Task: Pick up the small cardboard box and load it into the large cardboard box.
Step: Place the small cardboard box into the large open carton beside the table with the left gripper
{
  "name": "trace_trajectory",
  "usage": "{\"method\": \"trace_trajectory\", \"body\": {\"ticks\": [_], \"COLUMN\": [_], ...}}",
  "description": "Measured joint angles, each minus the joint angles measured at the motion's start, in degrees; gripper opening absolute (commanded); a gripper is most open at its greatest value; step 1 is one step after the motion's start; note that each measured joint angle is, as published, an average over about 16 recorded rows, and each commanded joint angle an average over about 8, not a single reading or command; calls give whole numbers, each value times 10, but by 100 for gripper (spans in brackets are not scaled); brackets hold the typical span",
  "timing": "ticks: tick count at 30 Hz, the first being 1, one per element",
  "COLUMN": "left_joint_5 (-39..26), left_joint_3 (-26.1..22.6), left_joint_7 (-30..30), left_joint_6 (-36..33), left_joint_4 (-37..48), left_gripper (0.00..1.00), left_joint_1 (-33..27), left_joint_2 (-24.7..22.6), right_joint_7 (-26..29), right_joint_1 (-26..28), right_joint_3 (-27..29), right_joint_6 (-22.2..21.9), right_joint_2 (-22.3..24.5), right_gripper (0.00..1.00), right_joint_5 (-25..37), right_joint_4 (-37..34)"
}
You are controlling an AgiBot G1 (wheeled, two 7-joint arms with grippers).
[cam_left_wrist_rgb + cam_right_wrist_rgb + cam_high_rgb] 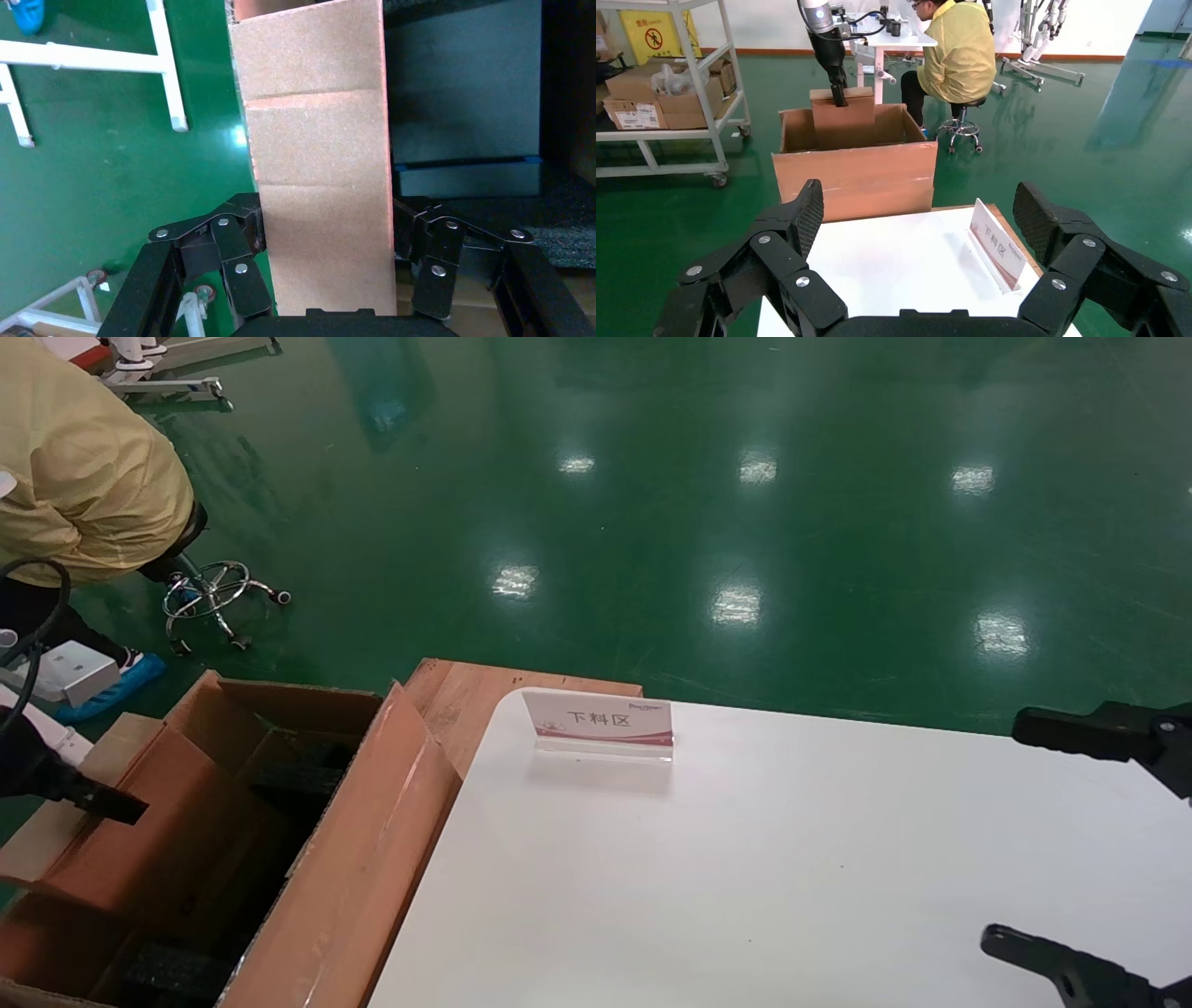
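My left gripper (88,794) is shut on the small cardboard box (177,822), a reddish-brown carton held on edge with its lower part inside the large cardboard box (363,859). In the left wrist view the fingers (239,239) press both sides of the small box (316,126). The right wrist view shows the small box (842,123) standing in the open large box (856,175) under my left arm. Black foam pads (298,775) line the inside of the large box. My right gripper (1024,840) hangs open and empty over the table's right side, also seen from its own wrist (919,217).
A white table (745,859) carries a small sign stand (601,721). A wooden board (456,696) lies under the table's far left corner. A person in yellow (84,467) sits on a wheeled stool (209,593) beyond the large box. A shelf cart (666,91) stands farther off.
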State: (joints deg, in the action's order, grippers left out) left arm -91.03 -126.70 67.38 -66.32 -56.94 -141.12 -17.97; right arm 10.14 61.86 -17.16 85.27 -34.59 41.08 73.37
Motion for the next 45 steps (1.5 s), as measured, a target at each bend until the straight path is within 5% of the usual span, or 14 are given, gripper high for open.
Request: {"method": "trace_trajectory", "body": {"ticks": [5,33,45], "left_joint_5": [3,1,18], "left_joint_3": [0,3,37], "left_joint_7": [1,-3,-62], "left_joint_6": [1,5,85], "left_joint_4": [1,-6,-72], "left_gripper": [100,100,100], "left_joint_1": [2,-1,-20], "left_joint_2": [0,0,-12], "right_joint_7": [0,0,0], "right_joint_1": [0,0,0], "right_joint_3": [0,0,0], "right_joint_6": [0,0,0], "right_joint_2": [0,0,0], "right_gripper": [100,100,100], "right_joint_5": [0,0,0], "right_joint_4": [0,0,0]}}
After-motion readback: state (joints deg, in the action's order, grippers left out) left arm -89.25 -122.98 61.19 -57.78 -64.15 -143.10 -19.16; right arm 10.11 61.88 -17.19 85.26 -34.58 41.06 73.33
